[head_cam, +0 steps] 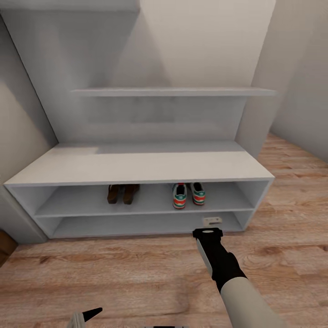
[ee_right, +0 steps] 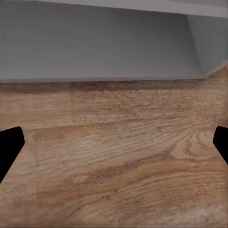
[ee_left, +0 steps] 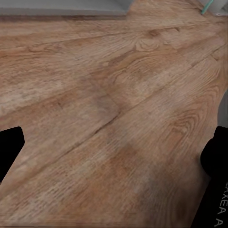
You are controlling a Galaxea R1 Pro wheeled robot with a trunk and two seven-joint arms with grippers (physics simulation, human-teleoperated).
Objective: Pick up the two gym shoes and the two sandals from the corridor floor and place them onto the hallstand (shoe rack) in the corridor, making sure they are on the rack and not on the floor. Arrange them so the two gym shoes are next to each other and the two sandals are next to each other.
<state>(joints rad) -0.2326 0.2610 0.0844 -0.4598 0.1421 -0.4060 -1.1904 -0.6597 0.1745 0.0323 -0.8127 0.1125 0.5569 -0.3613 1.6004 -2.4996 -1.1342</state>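
Observation:
The hallstand (head_cam: 136,166) stands against the wall, low and white-grey with two open shelf levels. On its upper shelf the two sandals (head_cam: 122,193) sit side by side at centre-left. The two gym shoes (head_cam: 187,195) sit side by side at centre-right, heels outward. My right gripper (head_cam: 212,222) hovers low over the corridor floor (head_cam: 136,269), just in front of the lower shelf below the gym shoes. In the right wrist view my right gripper (ee_right: 114,142) is open and holds nothing. My left gripper (head_cam: 86,315) hangs low at the near left; in the left wrist view it (ee_left: 111,152) is open over bare planks.
A narrow wall shelf (head_cam: 173,91) runs above the hallstand. Walls close in on the left and right of the unit. A brown object (head_cam: 5,246) pokes in at the left edge. A mint-green edge (ee_left: 206,7) shows far off in the left wrist view.

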